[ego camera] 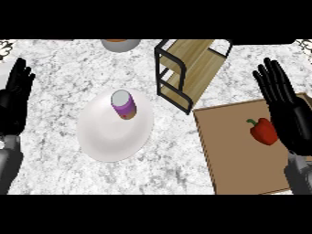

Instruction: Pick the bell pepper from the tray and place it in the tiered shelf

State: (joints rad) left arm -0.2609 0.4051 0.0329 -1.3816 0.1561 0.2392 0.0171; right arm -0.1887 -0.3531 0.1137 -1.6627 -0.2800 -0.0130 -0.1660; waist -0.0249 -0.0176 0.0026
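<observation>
Lying on the brown tray [243, 155] at the near right of the marble counter [63, 73], the single red bell pepper [263, 131] rests toward the tray's right side with its green stem pointing left. The right hand [290, 109] stands just beside it on the right, fingers straight and spread, pointing toward the far edge, grasping nothing; whether the palm touches the pepper cannot be told, since the hand overlaps the pepper's right edge. Farther back and to the left of the tray stands the one tiered shelf [189, 68], a black wire frame with wooden boards, tilted in the view so that its near corner comes close to the tray's far left corner. Between the pepper and the shelf there is only bare tray surface and a narrow strip of counter. At the middle of the counter sits one white plate [104, 137], and on its far part stands a single small can [124, 105] with a purple band and a pale lid, upright. At the far edge, left of the shelf, a grey bowl [120, 44] with something orange inside is partly cut off. The left hand [13, 98] rests at the left edge, fingers straight and upward, released, well apart from the plate. Behind it a pale rounded object shows at the left border, too hidden to name.
</observation>
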